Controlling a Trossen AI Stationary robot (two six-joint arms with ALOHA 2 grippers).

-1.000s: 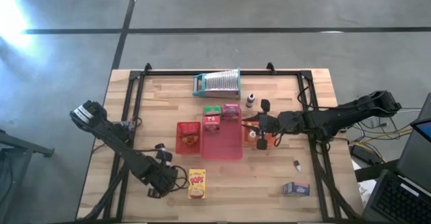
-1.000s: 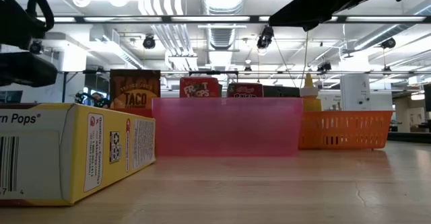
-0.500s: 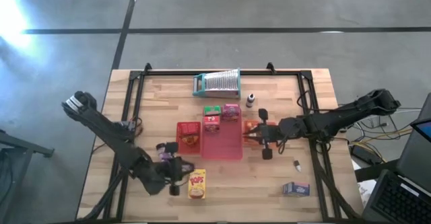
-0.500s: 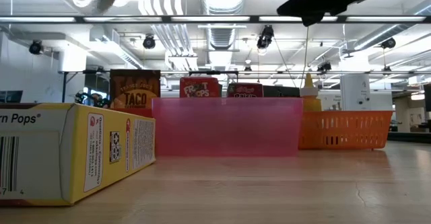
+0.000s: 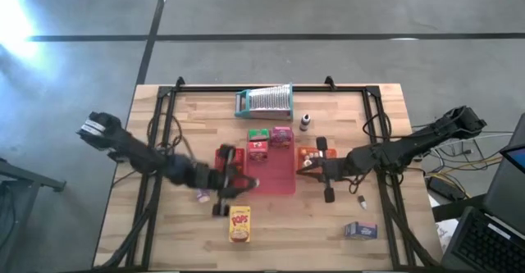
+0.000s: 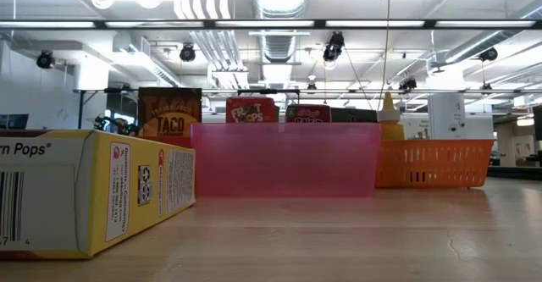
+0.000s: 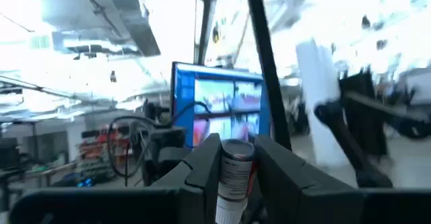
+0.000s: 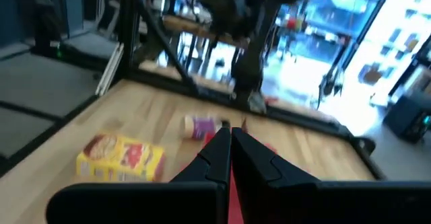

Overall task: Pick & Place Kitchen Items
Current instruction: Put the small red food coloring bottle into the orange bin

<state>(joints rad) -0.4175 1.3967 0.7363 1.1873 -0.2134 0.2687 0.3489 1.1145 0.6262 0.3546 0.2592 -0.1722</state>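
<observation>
My left gripper (image 5: 242, 181) hovers over the near side of the red tray (image 5: 223, 160), shut on a small jar (image 7: 236, 173) with a silver cap and a white and red label. My right gripper (image 5: 314, 166) is shut with nothing in it, above the orange basket (image 5: 305, 153). A yellow box (image 5: 239, 224) lies flat near the front edge. A small purple jar (image 8: 201, 125) lies on its side on the table left of the yellow box. Green (image 5: 259, 134), pink (image 5: 281, 135) and red (image 5: 259, 148) boxes stand in the pink bin (image 5: 275, 179). My left gripper pinches the jar's body just below the cap (image 7: 235, 182) between its two fingers (image 7: 202, 167), one on each side. The fingers slant upward and the jar stands along them, cap outward. The jar is lifted clear of the table.
A ribbed silver piece in a teal frame (image 5: 265, 101) lies at the far edge, with a tiny bottle (image 5: 305, 122) to its right. A blue-purple box (image 5: 360, 230) and a small item (image 5: 362, 200) lie at the near right. Bare wood lies at the left and near middle.
My left gripper has risen from beside the yellow box and swung toward the far right, over the red tray, tipping from pointing down to slanting up. My right gripper has drifted a little toward the near edge.
</observation>
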